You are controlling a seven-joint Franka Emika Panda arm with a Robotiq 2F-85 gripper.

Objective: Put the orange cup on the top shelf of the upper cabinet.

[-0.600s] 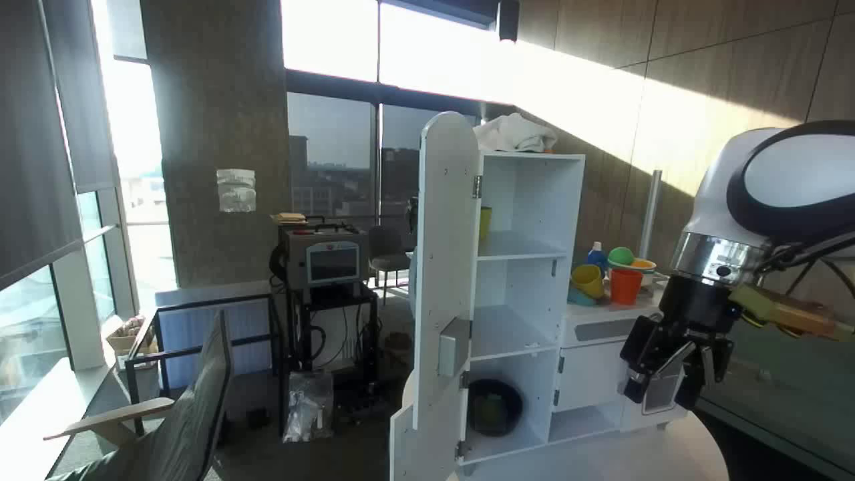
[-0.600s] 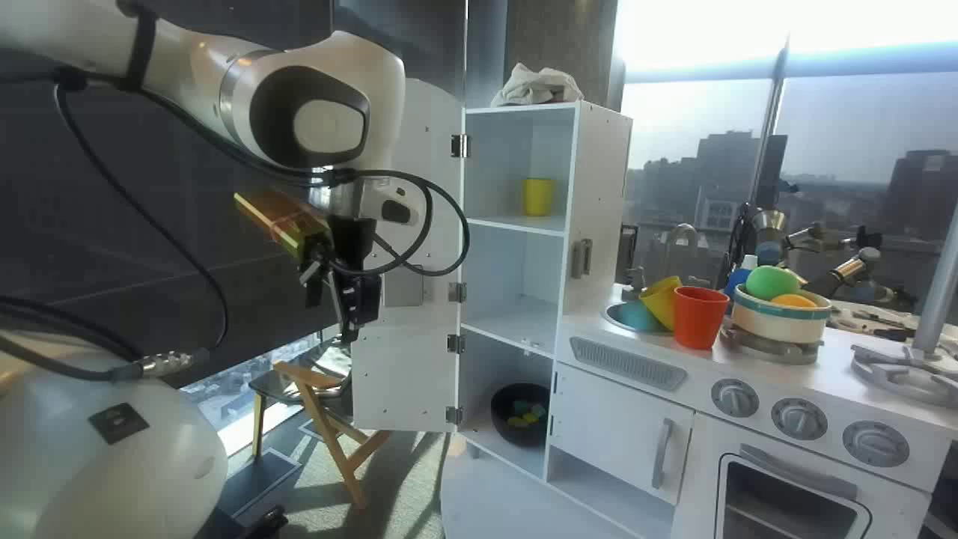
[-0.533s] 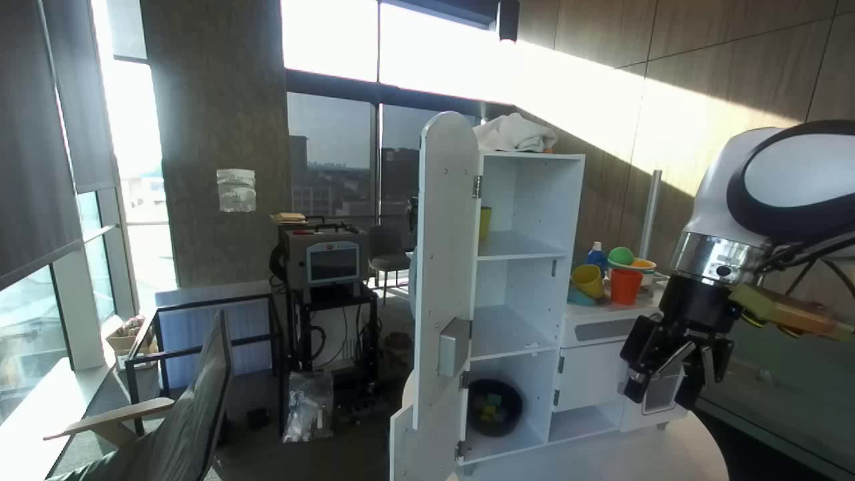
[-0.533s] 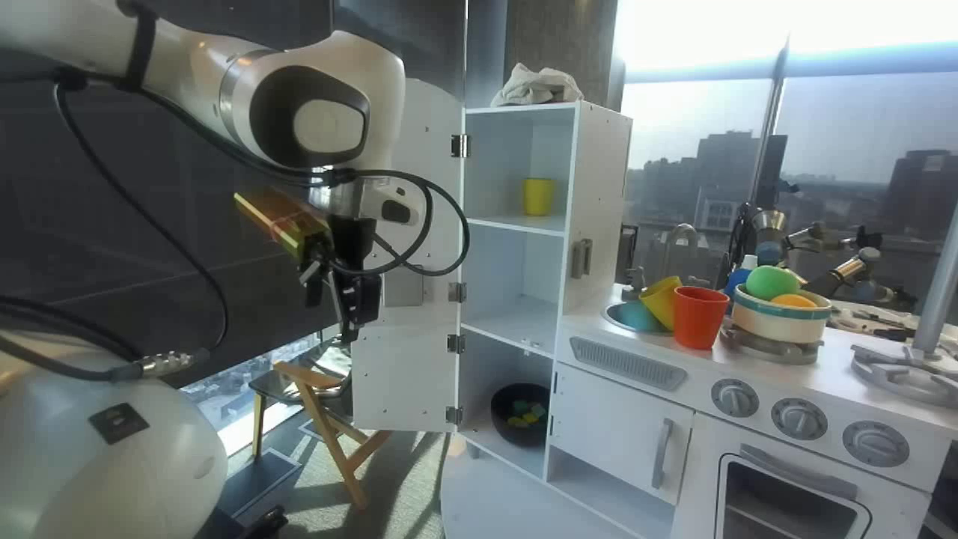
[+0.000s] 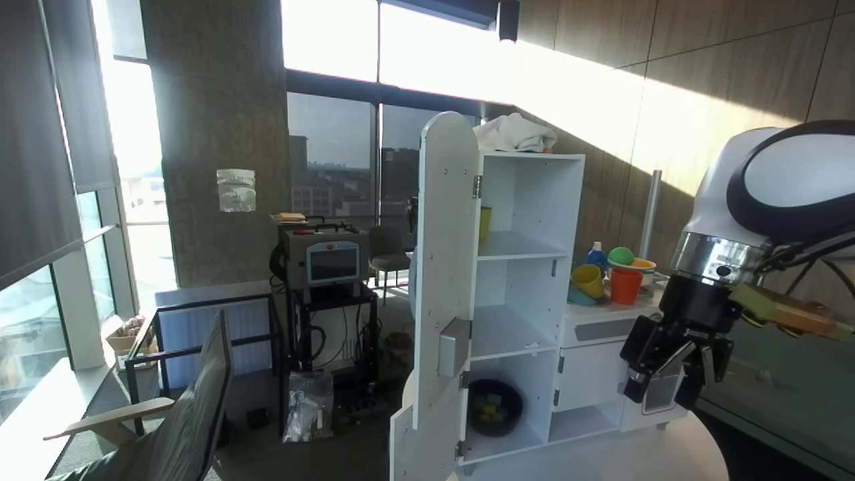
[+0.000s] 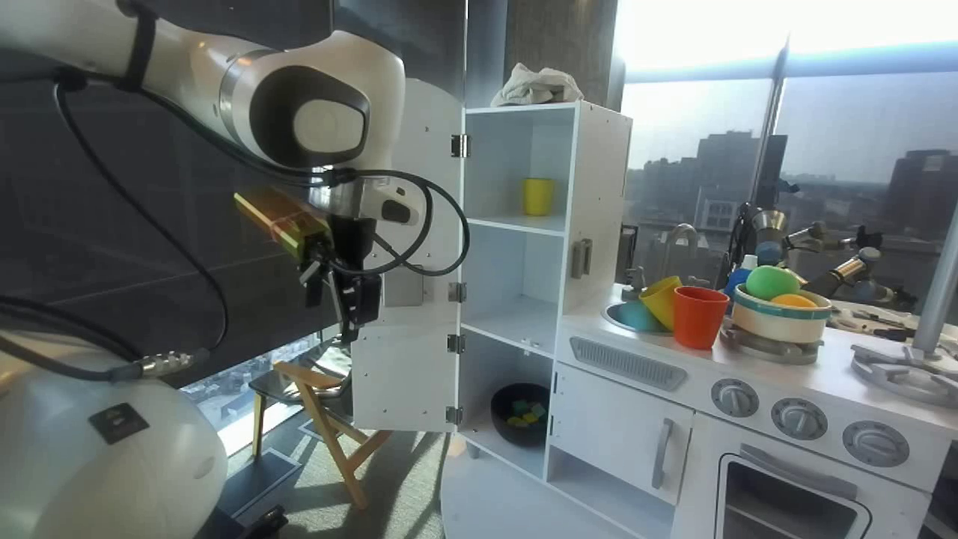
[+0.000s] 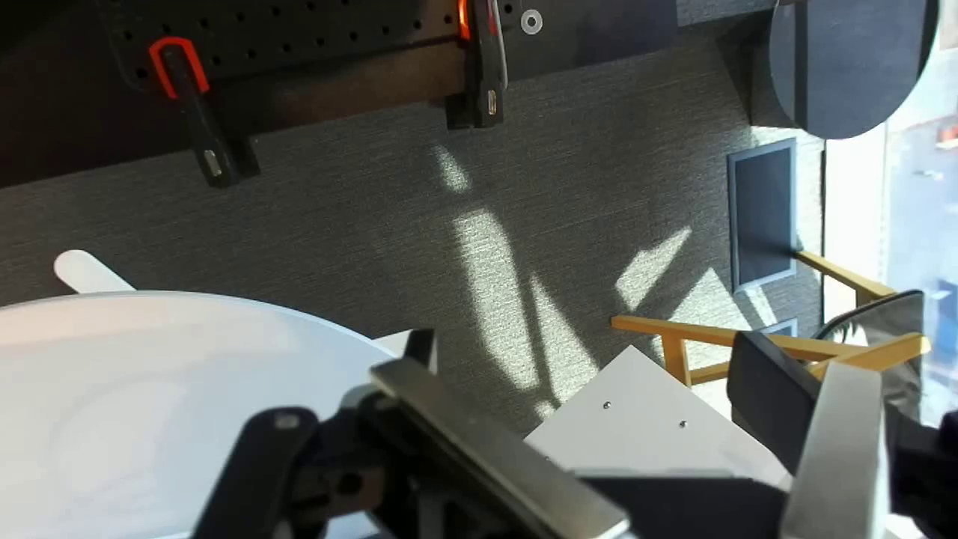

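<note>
The orange cup stands upright on the toy kitchen counter beside the sink, in both exterior views (image 5: 625,287) (image 6: 700,318). The upper cabinet (image 6: 602,187) stands left of the counter with its tall white door (image 5: 444,267) swung open. Its top shelf (image 6: 494,220) holds an upright yellow cup (image 6: 537,197) near the right wall. My gripper (image 5: 662,394) is open and empty, pointing down, away from the cup and in front of the open door in an exterior view (image 6: 337,318). In the wrist view the open fingers (image 7: 584,352) have only floor and door between them.
A tilted yellow cup (image 6: 658,299) sits in the sink behind the orange cup. A white bowl (image 6: 775,322) with green and orange items stands to its right. A black bowl (image 6: 516,430) is in the cabinet's bottom. A cloth (image 6: 535,86) lies on top. A wooden chair (image 7: 673,329) stands behind the door.
</note>
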